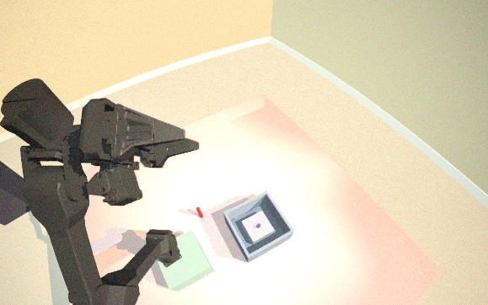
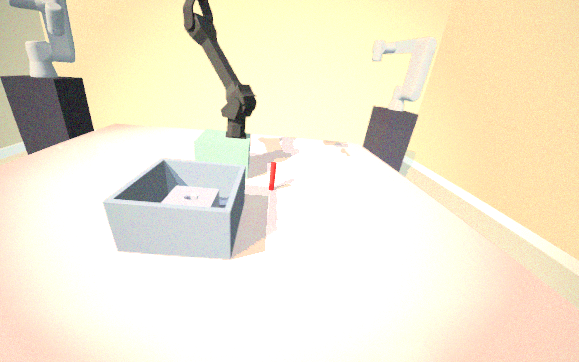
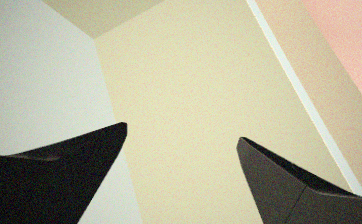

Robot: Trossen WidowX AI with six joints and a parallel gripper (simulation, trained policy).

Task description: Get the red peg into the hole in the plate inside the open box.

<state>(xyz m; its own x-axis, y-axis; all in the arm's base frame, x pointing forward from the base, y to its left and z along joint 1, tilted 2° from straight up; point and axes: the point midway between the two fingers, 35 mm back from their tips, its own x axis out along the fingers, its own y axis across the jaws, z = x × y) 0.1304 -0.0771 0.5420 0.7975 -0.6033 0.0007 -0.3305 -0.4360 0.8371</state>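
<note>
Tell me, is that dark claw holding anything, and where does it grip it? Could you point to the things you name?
Nothing is held: the gripper [image 1: 192, 139] [image 3: 183, 135] is open.

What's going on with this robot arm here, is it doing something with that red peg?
Nothing is being handled right now. The dark arm's gripper is raised, open, with nothing between its fingers. The red peg stands upright on the table, between the green block and the open box. The plate inside has its hole unfilled.
</note>
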